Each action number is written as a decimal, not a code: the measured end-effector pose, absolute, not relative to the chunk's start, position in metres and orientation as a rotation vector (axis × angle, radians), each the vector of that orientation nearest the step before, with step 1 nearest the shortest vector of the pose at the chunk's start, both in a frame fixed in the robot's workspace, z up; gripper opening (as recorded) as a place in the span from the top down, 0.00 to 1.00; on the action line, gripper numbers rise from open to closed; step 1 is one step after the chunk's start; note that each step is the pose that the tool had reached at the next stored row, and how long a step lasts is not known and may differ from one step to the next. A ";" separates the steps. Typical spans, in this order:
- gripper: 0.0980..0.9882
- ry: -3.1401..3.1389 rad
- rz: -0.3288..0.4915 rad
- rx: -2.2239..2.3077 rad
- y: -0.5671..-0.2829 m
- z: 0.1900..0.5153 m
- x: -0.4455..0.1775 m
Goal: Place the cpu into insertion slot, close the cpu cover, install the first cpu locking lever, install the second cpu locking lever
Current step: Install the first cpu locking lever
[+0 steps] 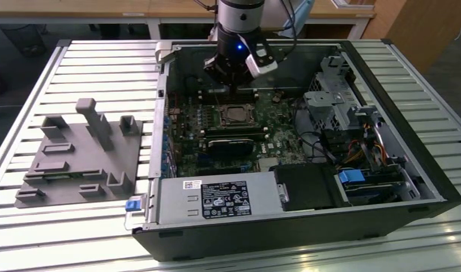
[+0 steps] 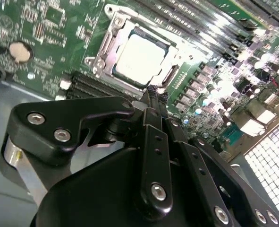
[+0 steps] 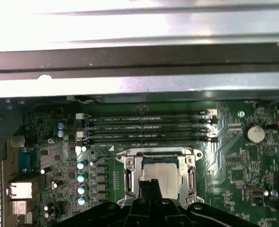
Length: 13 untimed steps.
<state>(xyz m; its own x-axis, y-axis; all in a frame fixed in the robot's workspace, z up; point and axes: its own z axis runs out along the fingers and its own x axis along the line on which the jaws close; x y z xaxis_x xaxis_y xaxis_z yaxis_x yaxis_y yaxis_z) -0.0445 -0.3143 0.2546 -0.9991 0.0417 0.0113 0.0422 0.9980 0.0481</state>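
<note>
Slatted table | cpu framed by lowered cpu cover | claw together beside cover

Your cpu, upper centre, has a matt silvery metal top; the cpu cover is glossy bare metal; the pincer looks smooth black.

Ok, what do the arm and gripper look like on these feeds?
The arm ends in a silvery-grey cylinder with a glowing blue light, a white camera module alongside it and dark cables trailing off. The gripper is matte black, with angular linkage plates and silver screws, narrowing to slim fingers.
</note>
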 end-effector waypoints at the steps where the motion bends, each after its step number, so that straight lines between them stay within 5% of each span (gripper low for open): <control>1: 0.97 -3.129 -0.088 -0.056 -0.314 0.255 -0.045; 13: 0.97 -3.136 -0.120 -0.005 -0.314 0.254 -0.060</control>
<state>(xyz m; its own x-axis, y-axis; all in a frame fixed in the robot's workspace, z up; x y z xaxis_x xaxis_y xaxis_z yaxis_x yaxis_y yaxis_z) -0.0597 -0.3143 0.2545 -1.0000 0.0028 0.0039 0.0031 0.9971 0.0766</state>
